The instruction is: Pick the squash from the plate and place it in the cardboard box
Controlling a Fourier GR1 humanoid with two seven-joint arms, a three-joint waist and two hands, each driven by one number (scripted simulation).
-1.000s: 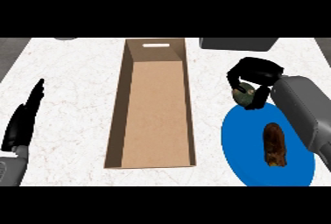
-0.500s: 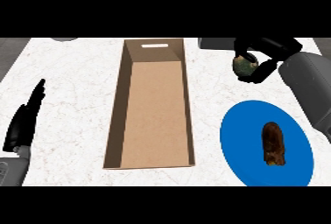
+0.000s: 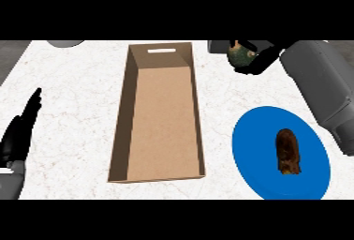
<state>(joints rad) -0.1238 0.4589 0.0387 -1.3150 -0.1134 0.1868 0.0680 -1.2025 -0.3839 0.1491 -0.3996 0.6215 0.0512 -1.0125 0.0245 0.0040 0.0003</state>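
Observation:
A dark green mottled squash (image 3: 239, 55) is held up at the back right, with my right hand (image 3: 263, 59) curled round it and hiding part of it. It hangs beyond the blue plate (image 3: 254, 140) and to the right of the far end of the long cardboard box (image 3: 165, 123), which lies open in the middle. A brown oblong piece of food (image 3: 287, 151) lies on the plate. At the left edge my left hand (image 3: 19, 133) rests open with its fingers pointing away from me.
A grey object (image 3: 66, 43) shows at the back left corner, and another grey object (image 3: 218, 45) sits at the back just behind the squash. My right forearm (image 3: 323, 84) is beyond and to the right of the plate.
My right hand has carried the squash from over the plate's far edge toward the back and a little left, nearer the box's far end. The left hand has not moved.

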